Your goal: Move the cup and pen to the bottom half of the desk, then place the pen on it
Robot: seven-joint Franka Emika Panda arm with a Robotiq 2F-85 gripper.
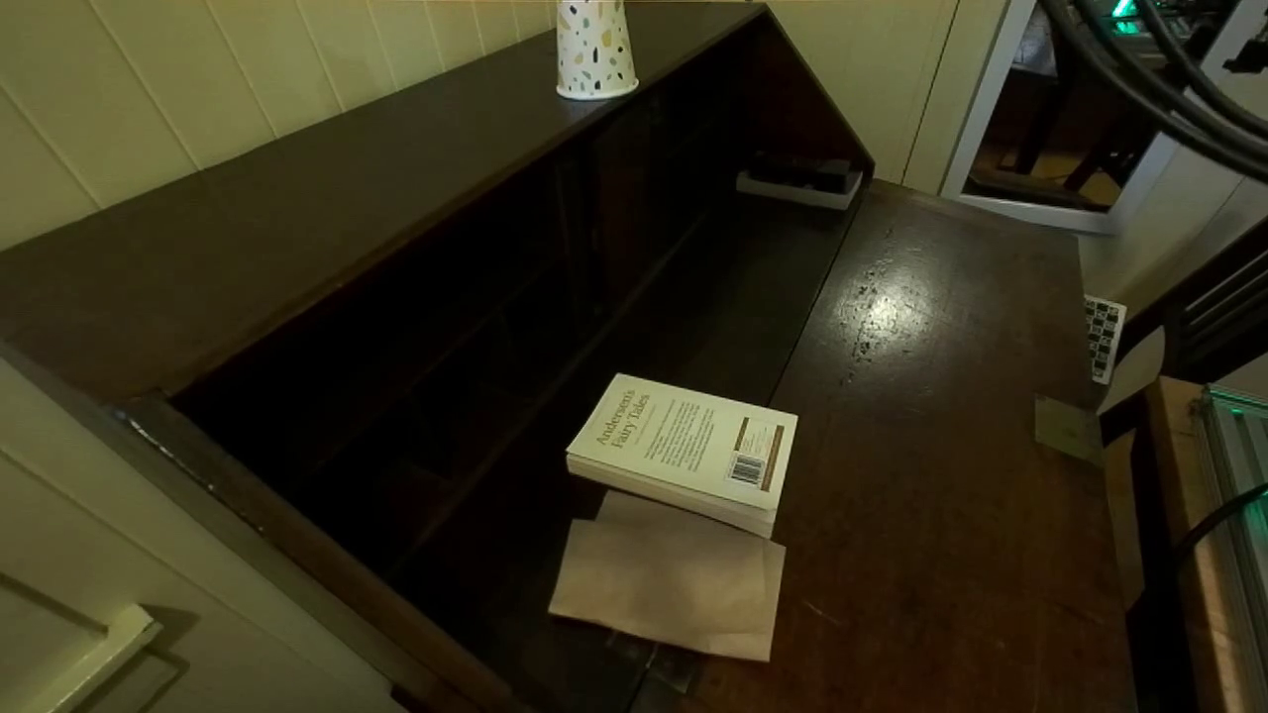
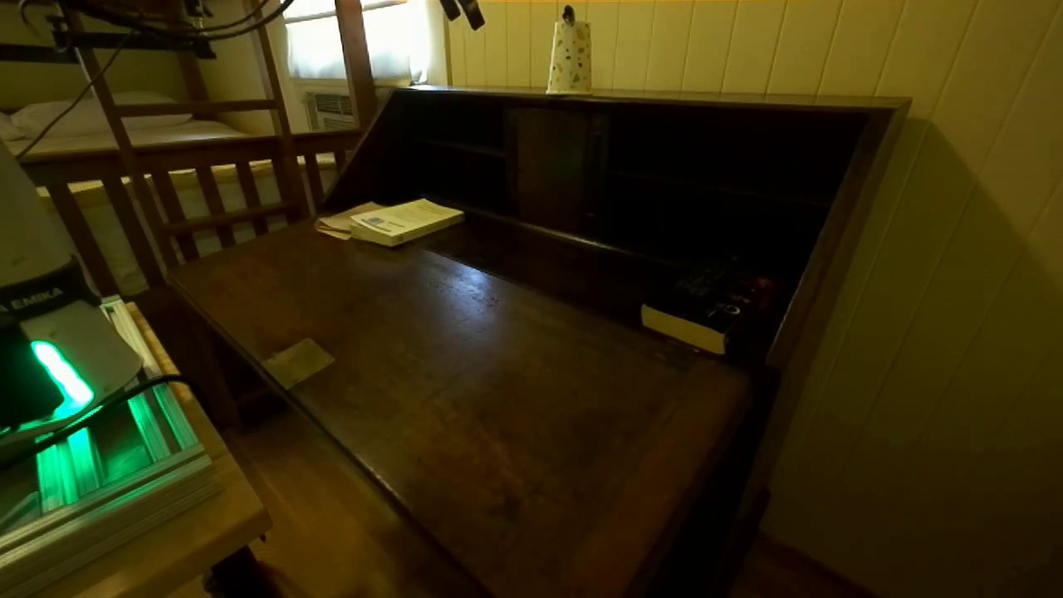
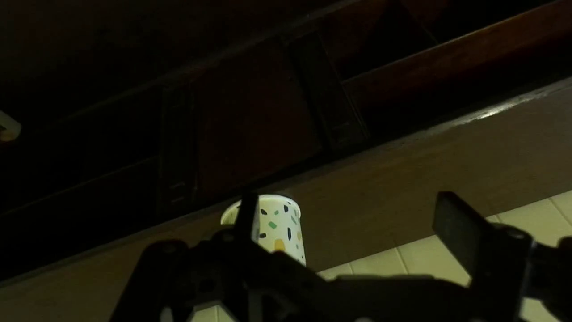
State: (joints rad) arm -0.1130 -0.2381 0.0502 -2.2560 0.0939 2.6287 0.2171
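Right now my gripper (image 3: pixel 347 197) is spread wide with nothing in its grasp: in the wrist view its two fingers (image 3: pixel 460 228) stand well apart, and one passes in front of the white cup (image 3: pixel 282 226), hiding part of it. Whether that finger touches it, I can't tell from here. The cup stands rim down on the raised top ledge (image 1: pixel 416 149) of the desk (image 1: pixel 921 555), near the ledge's front edge, its sides printed with dark, green and yellow flecks. In an exterior view I see a small dark shape (image 2: pixel 568 14) at the cup's upper end — too small for me to identify.

The clearest lettering is on the white paperback (image 1: pixel 684 446), lying back cover up: I read "Andersen's Fairy Tales", then a block of print too fine to follow and a barcode (image 1: pixel 745 469). Brown paper (image 1: pixel 664 584) lies just beside it. In both exterior views a dark book (image 2: pixel 706 299) lies in the desk's corner; its pale letters I can't make out. On my arm (image 2: pixel 33 224), a dark band (image 2: pixel 33 297) reads "EMIKA" — with a green light (image 2: pixel 62 379) glowing below.
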